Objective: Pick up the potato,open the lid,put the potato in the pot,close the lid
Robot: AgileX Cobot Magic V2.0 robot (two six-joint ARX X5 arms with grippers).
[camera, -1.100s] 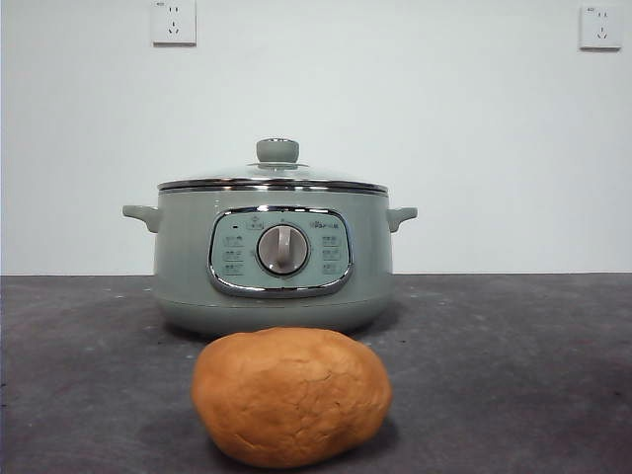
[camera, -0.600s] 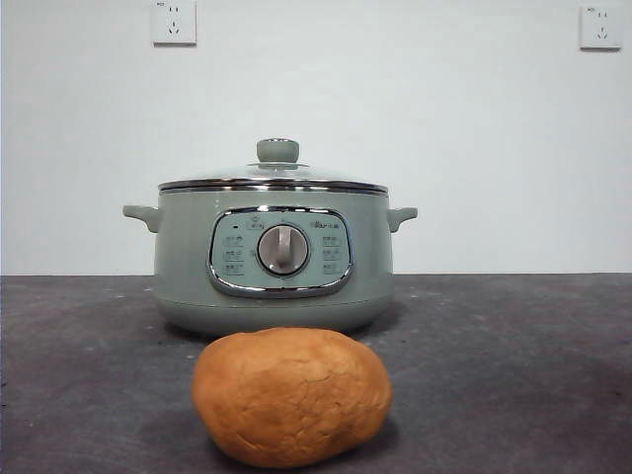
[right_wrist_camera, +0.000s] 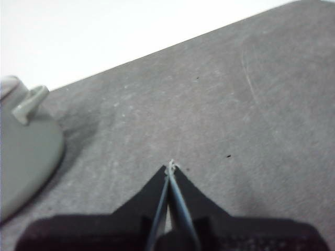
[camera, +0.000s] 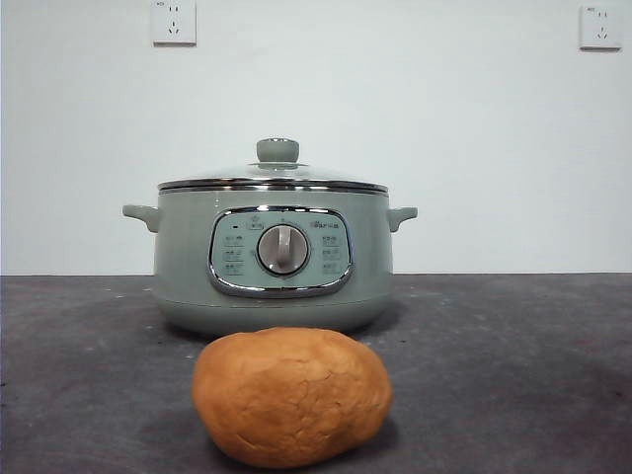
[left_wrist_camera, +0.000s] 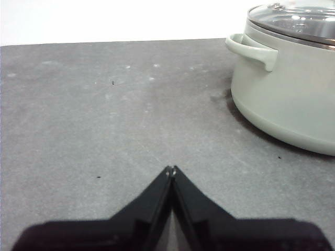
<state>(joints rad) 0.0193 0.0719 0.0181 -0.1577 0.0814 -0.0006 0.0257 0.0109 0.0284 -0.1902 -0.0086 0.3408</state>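
Observation:
The orange-brown potato [camera: 291, 397] lies on the dark table in front of the sage-green pot [camera: 274, 257]. The glass lid [camera: 274, 176] with its green knob sits shut on the pot. The pot also shows in the left wrist view [left_wrist_camera: 290, 89] with the lid [left_wrist_camera: 296, 18] on it, and in the right wrist view [right_wrist_camera: 23, 149]. My left gripper [left_wrist_camera: 171, 169] is shut and empty above bare table beside the pot. My right gripper [right_wrist_camera: 170, 166] is shut and empty above bare table on the pot's other side. Neither arm shows in the front view.
The dark grey table [camera: 513, 355] runs back to a white wall with two sockets [camera: 174, 22] high up.

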